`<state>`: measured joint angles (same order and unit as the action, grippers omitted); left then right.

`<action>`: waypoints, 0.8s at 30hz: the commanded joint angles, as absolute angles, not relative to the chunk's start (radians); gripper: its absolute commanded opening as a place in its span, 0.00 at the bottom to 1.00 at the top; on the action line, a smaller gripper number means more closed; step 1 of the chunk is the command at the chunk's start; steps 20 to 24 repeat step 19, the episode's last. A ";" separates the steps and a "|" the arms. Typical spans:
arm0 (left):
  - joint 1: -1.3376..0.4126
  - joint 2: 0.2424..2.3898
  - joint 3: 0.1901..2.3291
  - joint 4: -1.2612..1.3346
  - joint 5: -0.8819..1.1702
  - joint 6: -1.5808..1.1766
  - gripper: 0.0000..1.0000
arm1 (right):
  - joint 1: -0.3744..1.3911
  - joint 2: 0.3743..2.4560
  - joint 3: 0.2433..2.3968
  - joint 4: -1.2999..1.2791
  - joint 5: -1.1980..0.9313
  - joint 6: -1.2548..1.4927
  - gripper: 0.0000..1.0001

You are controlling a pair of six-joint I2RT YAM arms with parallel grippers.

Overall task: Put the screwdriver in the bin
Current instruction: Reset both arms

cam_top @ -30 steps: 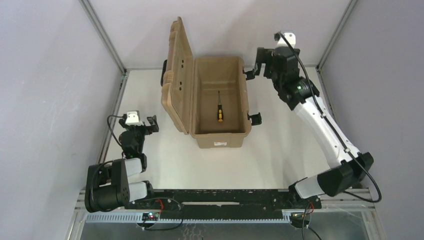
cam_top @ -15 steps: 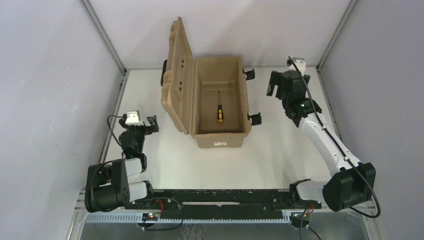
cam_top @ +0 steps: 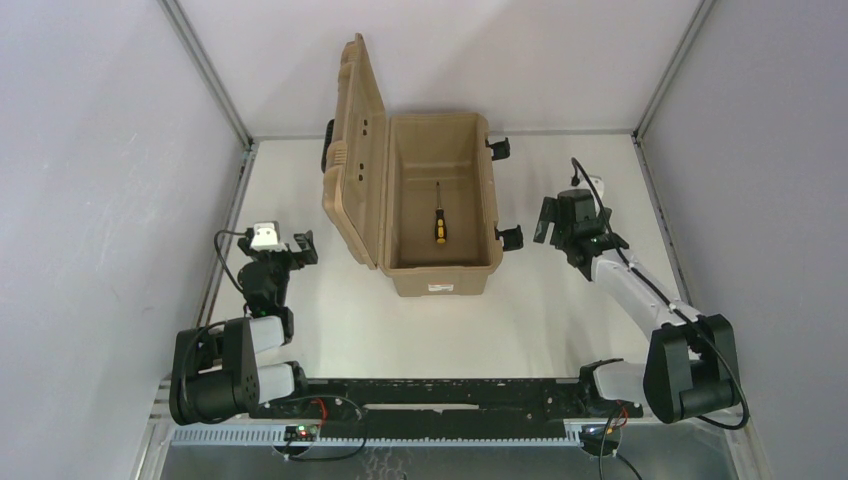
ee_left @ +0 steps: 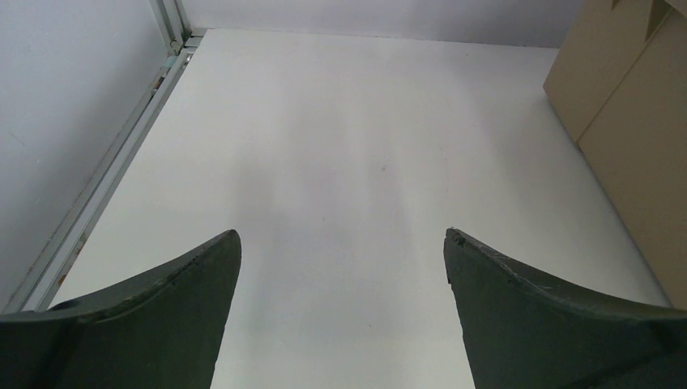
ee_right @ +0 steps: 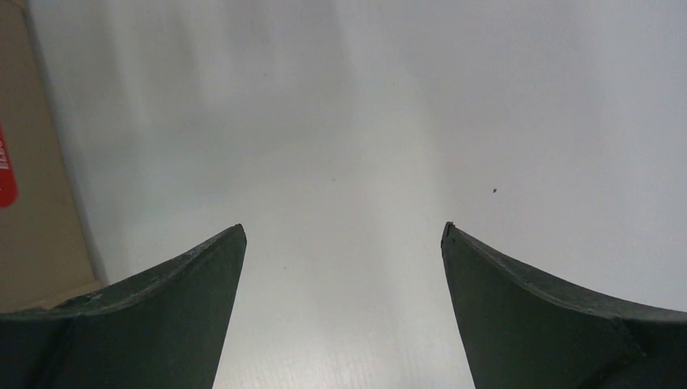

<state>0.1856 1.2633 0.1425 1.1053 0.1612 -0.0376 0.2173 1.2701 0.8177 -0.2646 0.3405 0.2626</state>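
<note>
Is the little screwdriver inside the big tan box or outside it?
Inside. The screwdriver lies on the floor of the bin, whose lid stands open, its yellow-and-black handle toward the near end.

- A white table with a flat, matte top fills the floor of the enclosure.
- Plain grey walls stand at the left, at the back and at the right.
- Two slanted metal posts rise from the far corners.
- A metal rail runs along the left edge of the table.
- A black bar lies along the near edge.
- A small circuit board sits just below this bar.
- A tiny dark speck marks the table top.
</note>
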 commanded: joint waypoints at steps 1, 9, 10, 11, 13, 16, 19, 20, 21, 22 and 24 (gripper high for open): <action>0.183 1.266 0.123 1.209 0.161 -0.048 1.00 | 0.215 1.246 0.791 -0.202 0.339 0.329 1.00; 0.183 1.266 0.124 1.209 0.161 -0.048 1.00 | 0.215 1.288 0.787 -0.216 0.343 0.339 1.00; 0.182 1.266 0.124 1.209 0.162 -0.048 1.00 | 0.215 1.291 0.787 -0.214 0.343 0.337 1.00; 0.183 1.266 0.123 1.208 0.161 -0.048 1.00 | 0.215 1.291 0.788 -0.211 0.342 0.335 1.00; 0.183 1.266 0.124 1.208 0.161 -0.048 1.00 | 0.214 1.293 0.788 -0.204 0.344 0.332 1.00; 0.182 1.265 0.123 1.209 0.161 -0.048 1.00 | 0.213 1.292 0.788 -0.192 0.345 0.336 1.00; 0.183 1.266 0.123 1.209 0.161 -0.048 1.00 | 0.213 1.285 0.788 -0.185 0.336 0.330 1.00; 0.183 1.266 0.123 1.209 0.161 -0.048 1.00 | 0.213 1.285 0.788 -0.185 0.336 0.330 1.00; 0.183 1.266 0.123 1.209 0.161 -0.048 1.00 | 0.213 1.285 0.788 -0.185 0.336 0.330 1.00; 0.183 1.266 0.123 1.209 0.161 -0.048 1.00 | 0.213 1.285 0.788 -0.185 0.336 0.330 1.00; 0.183 1.266 0.123 1.209 0.161 -0.048 1.00 | 0.213 1.285 0.788 -0.185 0.336 0.330 1.00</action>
